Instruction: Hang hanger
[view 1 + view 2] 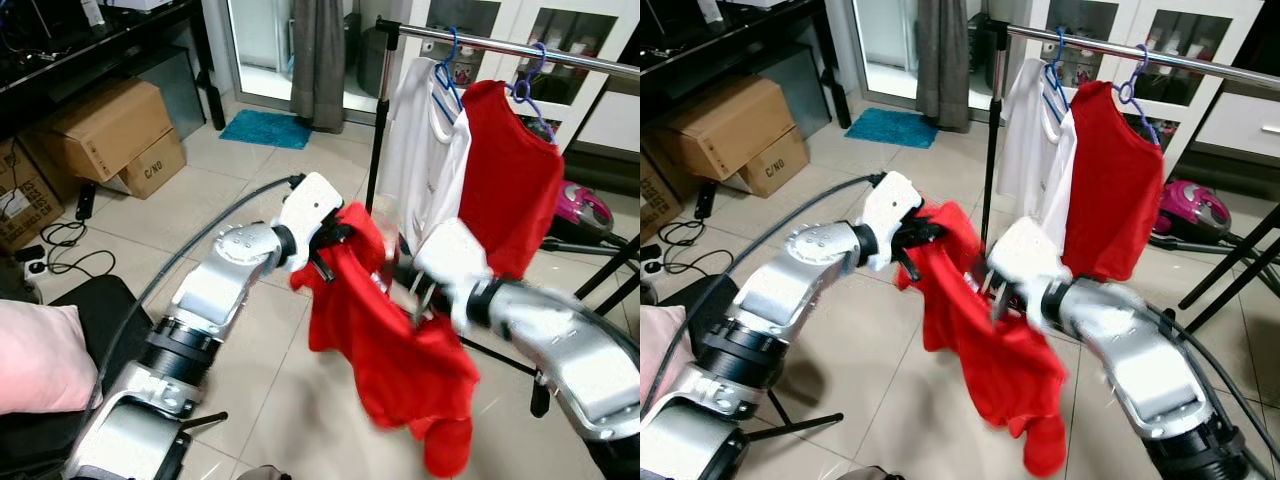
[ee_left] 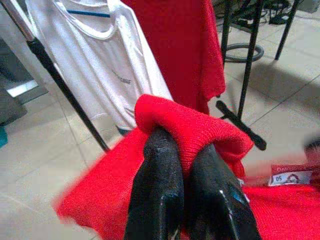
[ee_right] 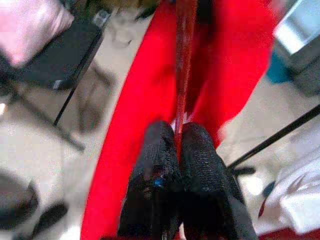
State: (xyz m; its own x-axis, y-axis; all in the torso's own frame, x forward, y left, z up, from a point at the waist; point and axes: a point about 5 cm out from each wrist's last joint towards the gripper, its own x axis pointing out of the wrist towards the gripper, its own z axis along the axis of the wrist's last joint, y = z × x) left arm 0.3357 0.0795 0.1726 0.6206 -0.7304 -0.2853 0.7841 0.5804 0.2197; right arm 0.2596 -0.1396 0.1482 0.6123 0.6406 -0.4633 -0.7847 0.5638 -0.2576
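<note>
The left claw [image 1: 335, 245] is closed tight on a bunched fold of a loose red shirt [image 1: 400, 350], holding it up in front of the clothes rack [image 1: 520, 50]. The right claw [image 1: 420, 295] is pinched shut on a thin edge of the same shirt, lower and to the right, so the cloth sags between the two claws and hangs down toward the tiled floor [image 1: 250, 190]. Behind, on the rack's rail, a white shirt [image 1: 420, 140] and another red shirt [image 1: 510, 180] hang side by side on blue hangers [image 1: 450, 50]. Cardboard boxes [image 1: 110, 130] sit far left.
</note>
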